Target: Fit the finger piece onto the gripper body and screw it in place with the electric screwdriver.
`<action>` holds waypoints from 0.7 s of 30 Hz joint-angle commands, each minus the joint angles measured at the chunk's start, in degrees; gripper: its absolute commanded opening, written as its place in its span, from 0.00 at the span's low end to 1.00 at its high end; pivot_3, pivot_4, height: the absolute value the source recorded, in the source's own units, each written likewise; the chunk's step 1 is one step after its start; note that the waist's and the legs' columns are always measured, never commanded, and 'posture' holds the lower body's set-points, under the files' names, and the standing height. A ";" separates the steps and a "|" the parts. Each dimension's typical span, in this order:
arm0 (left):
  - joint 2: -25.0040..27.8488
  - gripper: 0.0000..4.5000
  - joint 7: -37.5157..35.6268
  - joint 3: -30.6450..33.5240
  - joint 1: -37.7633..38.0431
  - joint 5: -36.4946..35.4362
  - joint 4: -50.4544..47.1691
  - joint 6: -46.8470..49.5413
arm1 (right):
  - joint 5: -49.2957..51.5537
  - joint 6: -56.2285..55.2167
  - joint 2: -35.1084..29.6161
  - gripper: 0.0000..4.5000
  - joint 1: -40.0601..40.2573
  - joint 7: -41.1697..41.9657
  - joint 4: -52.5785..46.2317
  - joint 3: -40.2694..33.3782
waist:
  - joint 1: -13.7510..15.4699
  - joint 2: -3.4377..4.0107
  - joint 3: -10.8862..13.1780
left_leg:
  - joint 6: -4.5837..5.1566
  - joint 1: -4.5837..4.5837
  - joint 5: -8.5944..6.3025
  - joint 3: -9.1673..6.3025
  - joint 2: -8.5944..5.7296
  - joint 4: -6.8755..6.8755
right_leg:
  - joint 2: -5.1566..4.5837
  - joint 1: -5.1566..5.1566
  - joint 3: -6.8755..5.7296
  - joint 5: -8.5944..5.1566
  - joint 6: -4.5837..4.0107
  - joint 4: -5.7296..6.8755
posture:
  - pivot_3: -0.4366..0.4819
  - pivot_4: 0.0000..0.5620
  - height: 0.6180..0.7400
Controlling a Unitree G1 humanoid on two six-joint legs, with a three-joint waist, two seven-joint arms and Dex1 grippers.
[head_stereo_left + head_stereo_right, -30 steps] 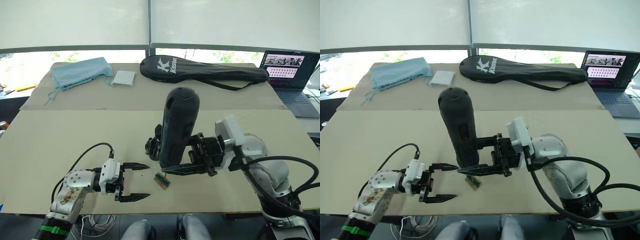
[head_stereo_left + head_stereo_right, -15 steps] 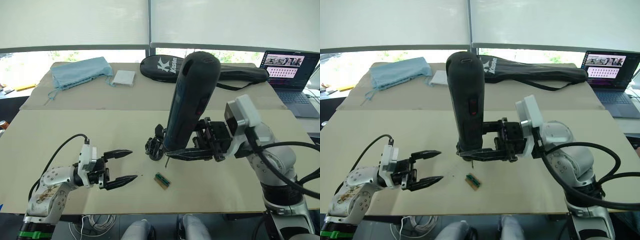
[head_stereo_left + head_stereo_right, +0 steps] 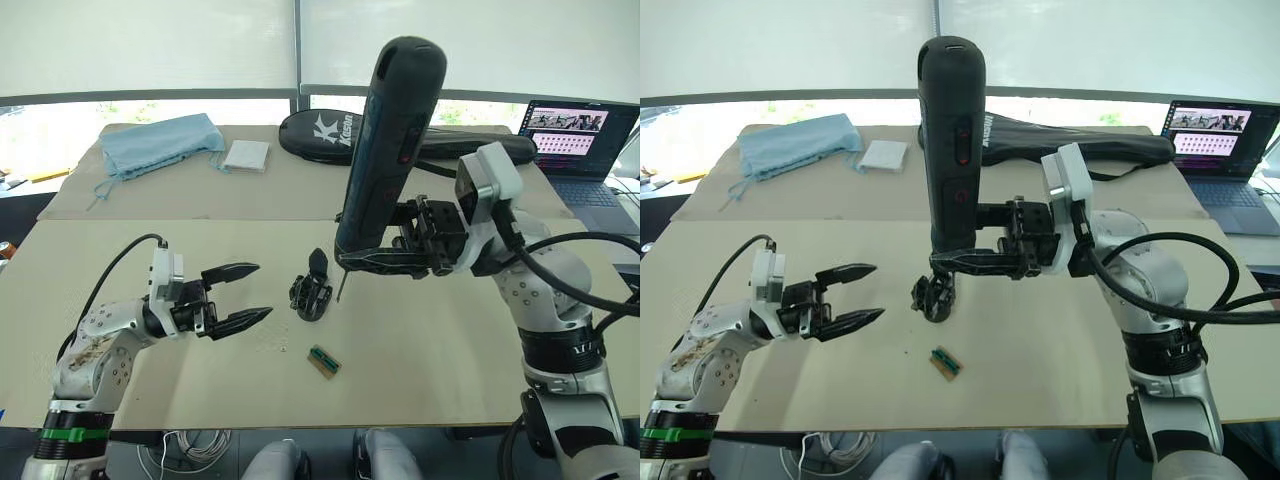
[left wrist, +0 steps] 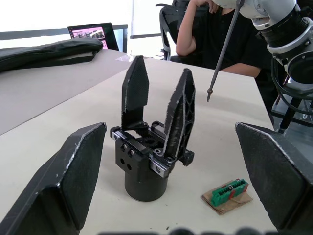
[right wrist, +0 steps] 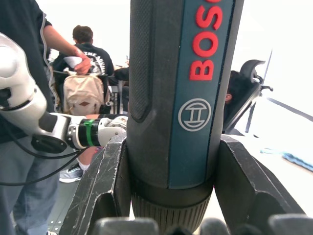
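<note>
The right gripper [image 3: 400, 262] clamps the electric screwdriver [image 3: 388, 150] near its nose, upright, bit hanging just beside the gripper body [image 3: 311, 290] — not yet lined up for driving. The body stands mid-table, both fingers seemingly fitted. The left gripper [image 3: 243, 296], fingers wide and empty, waits nearby — probably to steady it.

Far side of the tabletop [image 3: 120, 290]: a light blue cloth bag [image 3: 160, 143] lies at the left, a small white pad [image 3: 247, 155] just beside it, and a long black racket bag [image 3: 470, 148] stretches toward the open laptop [image 3: 580, 150] at the right edge. Closer in, a small green connector on a brown scrap [image 3: 323, 361] lies flat near the front. Beyond the tabletop, a seated person in dark clothing [image 4: 215, 34] leans forward, one arm raised.
</note>
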 commanded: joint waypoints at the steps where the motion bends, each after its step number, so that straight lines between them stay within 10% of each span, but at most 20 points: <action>1: -1.05 1.00 -0.45 0.35 -4.47 -1.48 1.95 1.32 | -1.46 -4.05 1.11 0.43 -5.92 1.80 3.85 -2.11 | -0.08 0.00 0.03 | 0.00 0.00 0.00 0.00 -0.01 0.02 | 0.00 -0.01 0.00 0.00 0.00 0.02 | 0.48 0.27 1.00; 21: -3.11 1.00 -2.22 0.19 -6.50 3.56 8.66 -3.00 | -6.47 -5.82 11.77 0.43 -12.27 1.07 10.37 -0.21 | -1.42 0.02 0.07 | -0.35 0.04 0.20 -0.01 -0.02 -0.06 | 0.08 -0.01 -0.48 -0.02 -0.05 0.15 | 0.48 0.27 1.00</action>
